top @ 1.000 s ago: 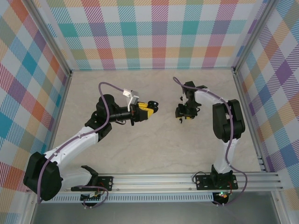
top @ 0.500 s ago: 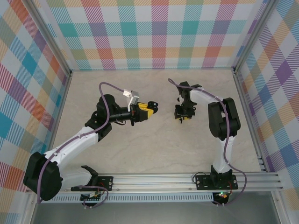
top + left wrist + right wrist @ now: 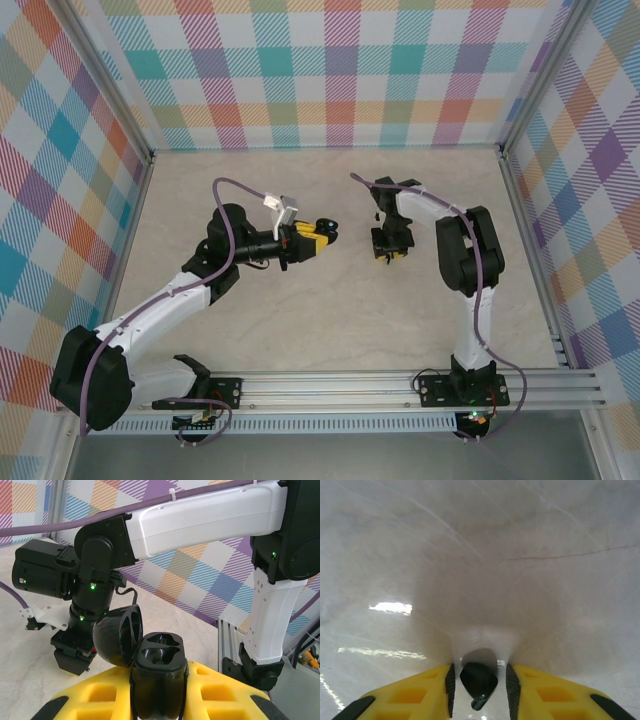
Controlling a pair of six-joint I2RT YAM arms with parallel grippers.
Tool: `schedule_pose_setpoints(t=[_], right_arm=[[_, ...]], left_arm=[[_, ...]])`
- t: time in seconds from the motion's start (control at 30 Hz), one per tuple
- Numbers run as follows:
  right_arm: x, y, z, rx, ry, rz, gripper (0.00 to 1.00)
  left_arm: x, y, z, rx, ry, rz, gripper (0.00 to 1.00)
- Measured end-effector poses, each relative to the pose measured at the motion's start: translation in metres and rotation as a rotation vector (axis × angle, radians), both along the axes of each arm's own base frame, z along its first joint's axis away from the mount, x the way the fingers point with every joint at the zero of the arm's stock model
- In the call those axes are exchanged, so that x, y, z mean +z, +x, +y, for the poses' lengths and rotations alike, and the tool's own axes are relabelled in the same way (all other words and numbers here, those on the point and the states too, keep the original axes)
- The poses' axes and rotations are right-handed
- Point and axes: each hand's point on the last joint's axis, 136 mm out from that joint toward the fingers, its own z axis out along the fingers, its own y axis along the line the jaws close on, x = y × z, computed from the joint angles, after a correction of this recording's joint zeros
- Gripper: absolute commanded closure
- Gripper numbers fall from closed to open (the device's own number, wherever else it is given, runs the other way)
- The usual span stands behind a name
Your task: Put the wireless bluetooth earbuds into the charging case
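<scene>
Jaws first: left gripper (image 3: 160, 702) is clamped tight on the black charging case (image 3: 159, 667). The case stands between its yellow fingers with the lid (image 3: 119, 636) flipped open to one side and two sockets facing up. Right gripper (image 3: 479, 690) is down close to the table (image 3: 470, 555), narrowed around a black earbud (image 3: 478, 679) sitting right between its pads. Slivers of gap either side, so can't tell if it's actually pinched. Case and earbud are well apart.

Base of charging case (image 3: 159, 680) beyond bottom edge
</scene>
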Motion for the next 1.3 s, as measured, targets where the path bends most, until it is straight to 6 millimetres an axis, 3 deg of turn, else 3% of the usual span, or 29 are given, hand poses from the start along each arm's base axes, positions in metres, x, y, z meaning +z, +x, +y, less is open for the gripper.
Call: schedule_pose_setpoints(t=[0.93, 1.3], right_arm=[[0.002, 0.003, 0.000, -0.022, -0.032, -0.020, 0.79], [0.024, 0.010, 0.003, -0.032, 0.034, -0.167, 0.79]], left_arm=[[-0.001, 0.001, 0.003, 0.026, 0.002, -0.003, 0.91], [-0.006, 0.009, 0.006, 0.075, 0.017, 0.007, 0.91]])
